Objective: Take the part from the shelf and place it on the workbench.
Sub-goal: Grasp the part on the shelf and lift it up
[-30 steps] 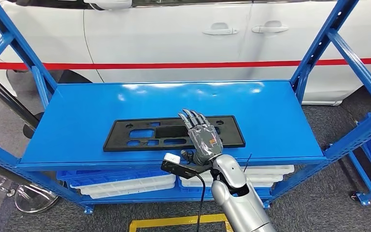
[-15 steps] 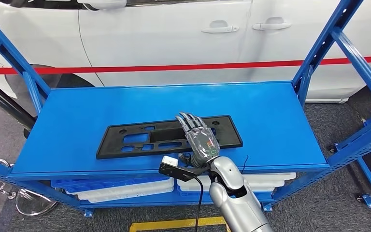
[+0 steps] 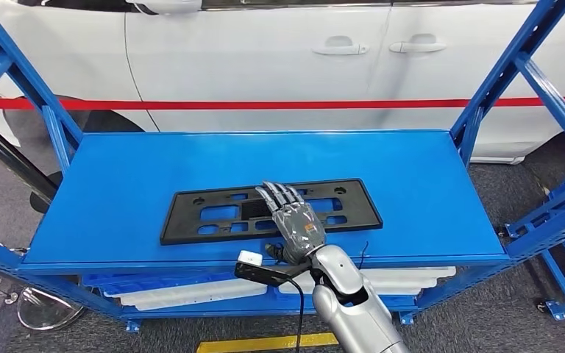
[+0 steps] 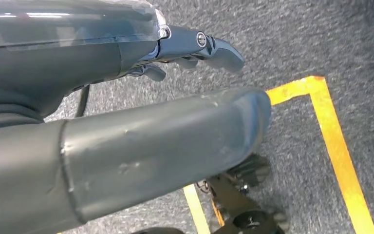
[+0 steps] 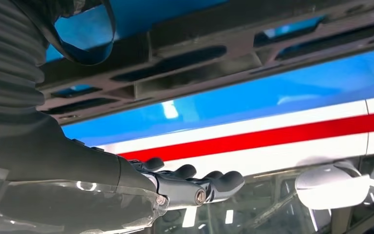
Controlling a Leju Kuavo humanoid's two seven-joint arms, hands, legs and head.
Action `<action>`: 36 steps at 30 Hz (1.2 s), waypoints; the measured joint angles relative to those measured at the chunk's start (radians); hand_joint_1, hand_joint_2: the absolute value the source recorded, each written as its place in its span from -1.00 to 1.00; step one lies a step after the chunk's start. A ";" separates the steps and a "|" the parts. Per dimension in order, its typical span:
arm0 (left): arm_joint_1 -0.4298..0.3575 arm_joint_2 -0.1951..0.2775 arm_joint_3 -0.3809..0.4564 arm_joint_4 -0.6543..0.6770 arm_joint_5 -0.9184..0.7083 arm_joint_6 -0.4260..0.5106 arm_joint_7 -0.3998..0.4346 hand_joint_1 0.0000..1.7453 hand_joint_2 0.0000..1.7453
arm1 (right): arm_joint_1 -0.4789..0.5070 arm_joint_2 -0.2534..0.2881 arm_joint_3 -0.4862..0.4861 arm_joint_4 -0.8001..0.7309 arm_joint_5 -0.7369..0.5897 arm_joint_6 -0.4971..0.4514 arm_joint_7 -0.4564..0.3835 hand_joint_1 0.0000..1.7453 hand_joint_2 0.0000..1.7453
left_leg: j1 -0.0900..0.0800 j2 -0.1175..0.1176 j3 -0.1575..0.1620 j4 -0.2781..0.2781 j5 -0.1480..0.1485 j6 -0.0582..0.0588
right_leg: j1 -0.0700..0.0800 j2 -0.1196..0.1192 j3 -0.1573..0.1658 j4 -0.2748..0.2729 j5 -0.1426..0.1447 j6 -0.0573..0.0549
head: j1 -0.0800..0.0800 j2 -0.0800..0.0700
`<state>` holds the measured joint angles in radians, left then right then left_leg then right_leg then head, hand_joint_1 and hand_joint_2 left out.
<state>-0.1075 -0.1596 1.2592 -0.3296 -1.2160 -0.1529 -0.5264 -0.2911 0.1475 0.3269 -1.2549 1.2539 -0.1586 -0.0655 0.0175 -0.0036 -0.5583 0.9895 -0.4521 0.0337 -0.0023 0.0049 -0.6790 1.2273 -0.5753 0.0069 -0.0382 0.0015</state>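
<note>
Lying near the blue shelf's point(image 3: 118, 191) front edge, the black part point(image 3: 213, 215) sits under the right robot hand point(image 3: 294, 224), fingers outstretched, holding nothing.

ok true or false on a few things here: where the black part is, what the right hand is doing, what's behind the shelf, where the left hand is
1. The black plastic panel lies flat on the blue shelf top. True.
2. The right hand has lifted the panel clear of the shelf. False: the hand is stretched over the panel's middle with fingers extended, and the panel lies on the shelf.
3. A white car with a red stripe stands behind the shelf. True.
4. The left hand rests on the shelf too. False: its wrist view looks down at grey carpet and yellow floor tape.
5. White trays sit on the lower shelf level. True.
</note>
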 joint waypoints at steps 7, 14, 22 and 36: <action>0.001 -0.003 -0.006 -0.001 0.010 0.003 0.008 -1.00 -1.00 | 0.000 -0.001 0.001 0.019 -0.004 -0.007 -0.001 -1.00 1.00 | -0.004 -0.003 0.005 0.014 -0.016 -0.014 | -0.008 -0.002 0.070 -0.174 0.116 -0.005 | 0.000 0.000; 0.006 -0.006 -0.009 -0.005 0.015 0.006 0.004 -1.00 -1.00 | 0.037 -0.001 0.012 0.011 -0.006 -0.060 -0.020 -0.30 1.00 | 0.000 -0.001 -0.047 0.136 -0.097 -0.049 | -0.008 -0.002 0.086 -0.205 0.117 -0.034 | 0.000 0.000; 0.011 -0.007 -0.013 -0.008 0.022 0.007 -0.005 -1.00 -1.00 | 0.055 -0.001 0.021 0.011 -0.006 -0.063 -0.018 1.00 1.00 | -0.008 -0.001 -0.025 0.056 -0.013 -0.027 | 0.005 0.002 0.097 -0.201 0.108 -0.037 | 0.000 0.000; 0.015 -0.008 -0.030 -0.010 0.025 0.008 -0.011 -1.00 -1.00 | 0.057 -0.004 0.024 0.002 -0.011 -0.078 -0.005 1.00 1.00 | -0.004 0.002 0.005 0.008 -0.007 -0.006 | -0.015 -0.003 0.054 -0.104 0.081 0.009 | 0.000 0.000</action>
<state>-0.0926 -0.1679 1.2293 -0.3399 -1.1910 -0.1451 -0.5372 -0.2346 0.1434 0.3506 -1.2525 1.2425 -0.2367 -0.0708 0.0135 -0.0017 -0.5535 0.9974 -0.4591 0.0277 -0.0176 0.0016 -0.6247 1.1235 -0.4942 0.0158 -0.0381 0.0013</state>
